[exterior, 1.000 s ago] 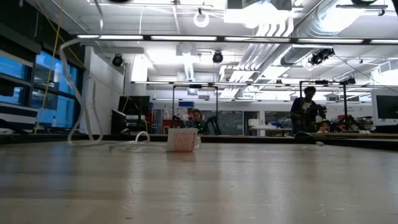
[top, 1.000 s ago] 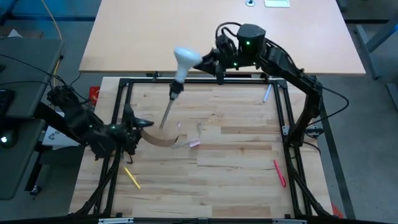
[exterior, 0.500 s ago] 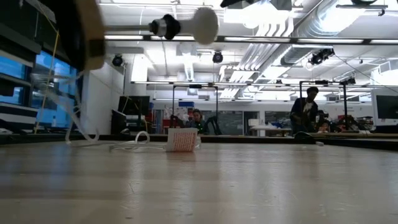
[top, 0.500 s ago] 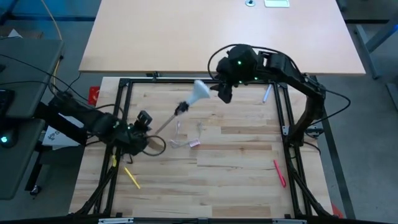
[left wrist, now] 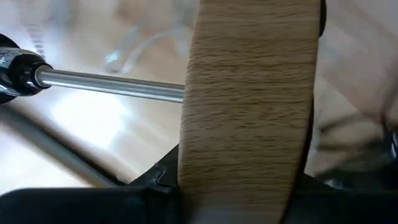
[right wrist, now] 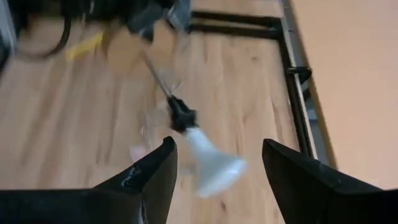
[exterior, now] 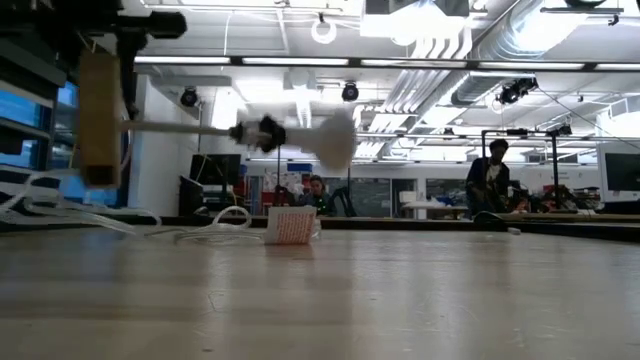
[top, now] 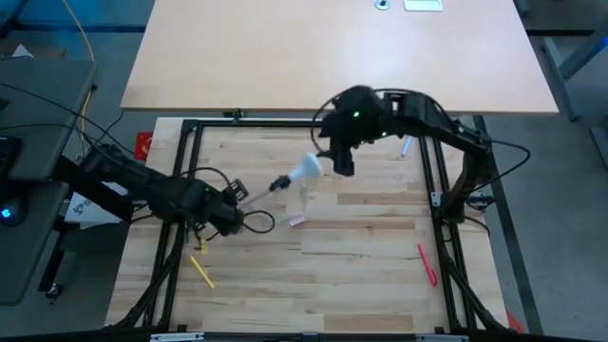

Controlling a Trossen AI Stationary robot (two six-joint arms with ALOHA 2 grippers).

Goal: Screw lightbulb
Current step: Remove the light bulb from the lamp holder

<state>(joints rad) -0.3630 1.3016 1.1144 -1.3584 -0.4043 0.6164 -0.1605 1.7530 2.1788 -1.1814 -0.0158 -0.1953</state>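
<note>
Just beyond the open right claw [right wrist: 214,165], the lightbulb [right wrist: 211,162] lies stem-aligned, probably in its socket [right wrist: 181,117]; left claw [top: 226,207] grips the wooden disc [left wrist: 249,99].

Yellow marker [top: 200,271], red pen [top: 427,265], small pink-white box [exterior: 291,225] on table [top: 351,275].

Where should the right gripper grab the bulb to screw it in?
Grip the bulb across its wide globe, coming end-on from the globe side: its narrow neck sits in the socket on the sideways stem, and the open right gripper faces it.
</note>
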